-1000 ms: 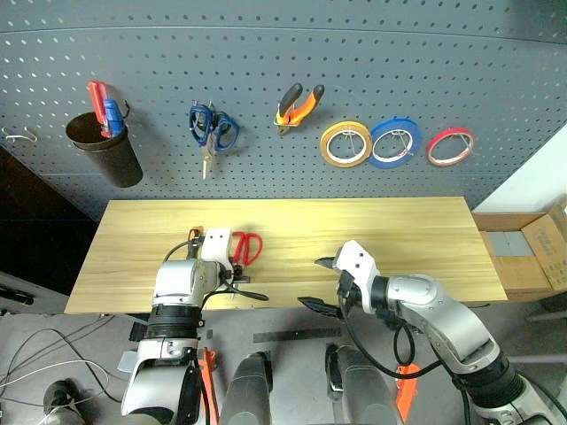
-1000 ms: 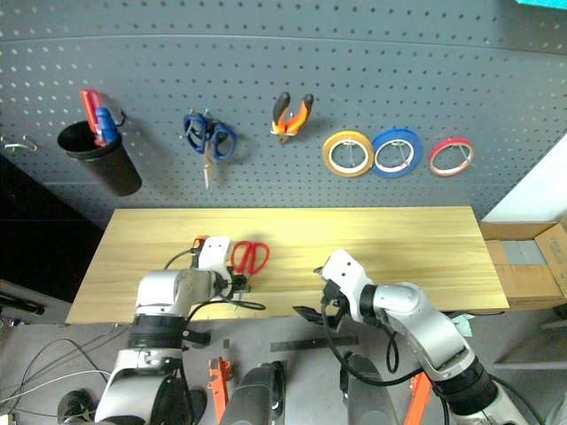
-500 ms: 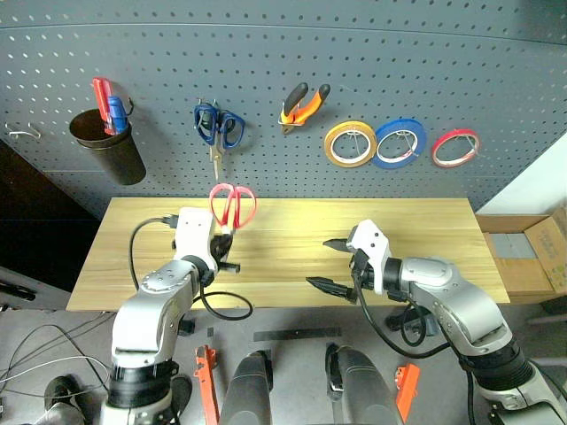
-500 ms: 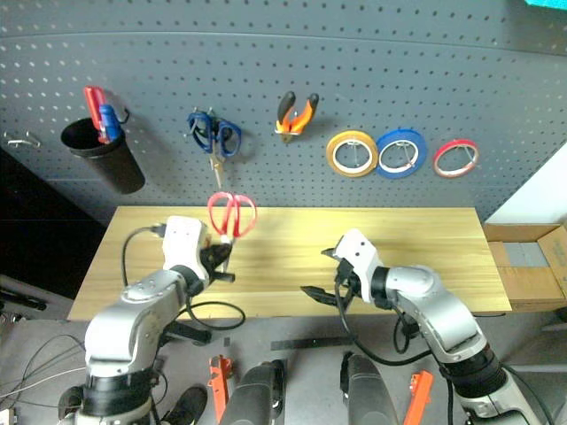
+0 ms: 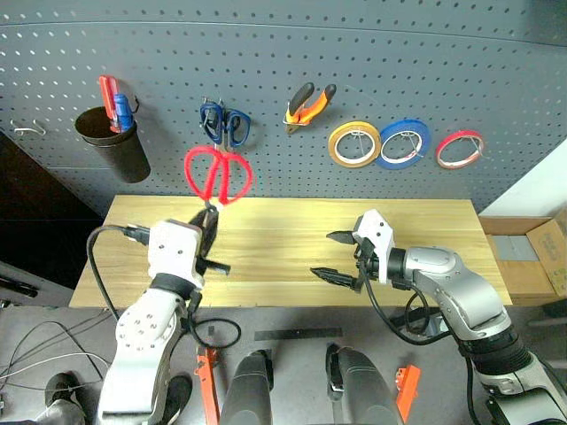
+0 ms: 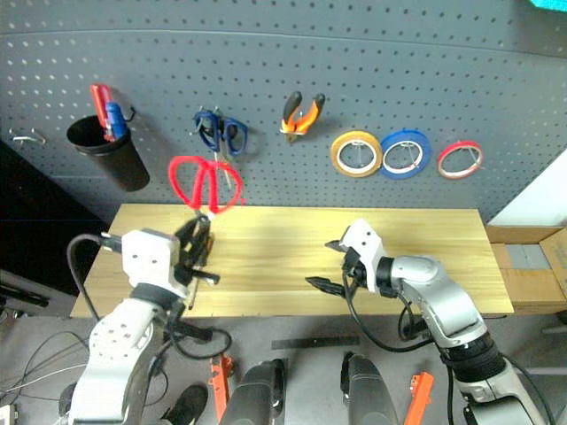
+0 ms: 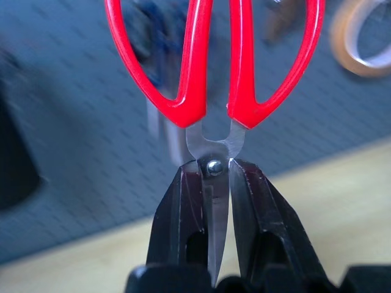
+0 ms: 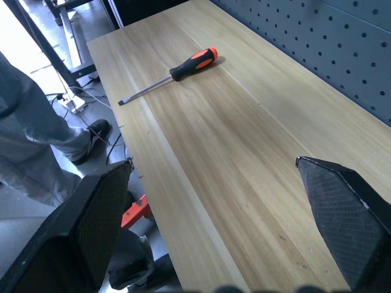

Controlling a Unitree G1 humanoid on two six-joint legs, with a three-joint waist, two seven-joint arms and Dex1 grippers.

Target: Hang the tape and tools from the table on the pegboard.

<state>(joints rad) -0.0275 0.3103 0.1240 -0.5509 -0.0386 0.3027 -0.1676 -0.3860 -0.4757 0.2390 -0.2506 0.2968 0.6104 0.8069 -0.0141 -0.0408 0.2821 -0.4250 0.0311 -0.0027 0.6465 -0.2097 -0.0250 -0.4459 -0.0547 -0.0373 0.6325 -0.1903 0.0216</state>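
Lifting the red-handled scissors (image 5: 218, 175) clear of the table (image 5: 283, 226), my left gripper (image 5: 209, 232) pinches the steel blades at the pivot, handles raised toward the pegboard (image 5: 372, 53). A second ago they lay flat on the wood; now the loops ride just below the blue-handled scissors (image 5: 225, 125), so hanging comes next. Pliers (image 5: 307, 104) and red tape (image 5: 460, 148) already hang. My right gripper (image 5: 341, 257) hovers spread wide and empty, while the screwdriver (image 8: 171, 74) waits on the tabletop.

three tape rolls (image 5: 354, 143); two pairs of scissors (image 5: 218, 174); one orange-handled pliers (image 5: 309, 104); one orange-and-black screwdriver (image 8: 169, 75); one black cup (image 5: 114, 145).
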